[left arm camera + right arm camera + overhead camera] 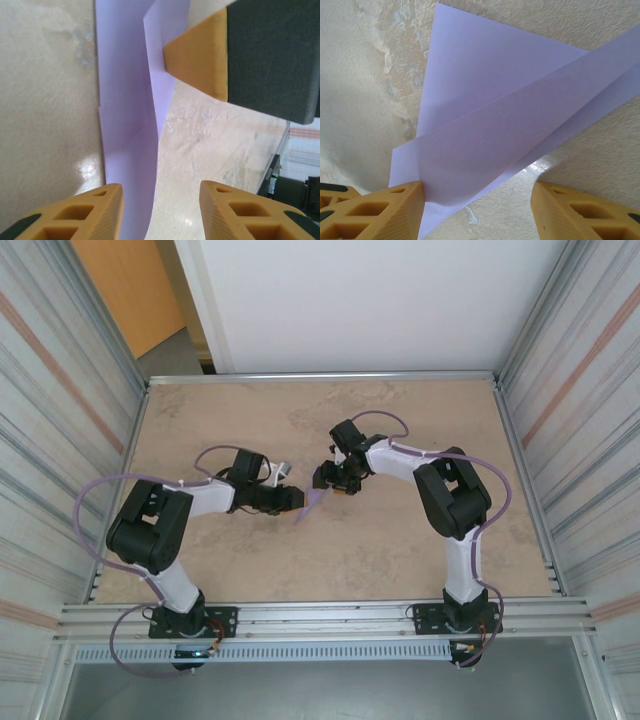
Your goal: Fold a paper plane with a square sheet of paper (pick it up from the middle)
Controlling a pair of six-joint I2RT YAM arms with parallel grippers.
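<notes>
The lilac sheet of paper lies on the table between the two grippers, folded into a narrow pointed shape. In the right wrist view the paper shows a triangular flap under a long folded band. My left gripper is at its left end and stands open. In the left wrist view the paper strip runs beside the left finger, and the left gripper pinches nothing. My right gripper hangs over the paper's upper end. The right gripper is open, with one finger against the paper's edge.
The beige marbled table is walled by metal rails on the left, right and back. One finger of the right gripper hangs close in front of the left wrist camera. The arm bases sit at the near edge.
</notes>
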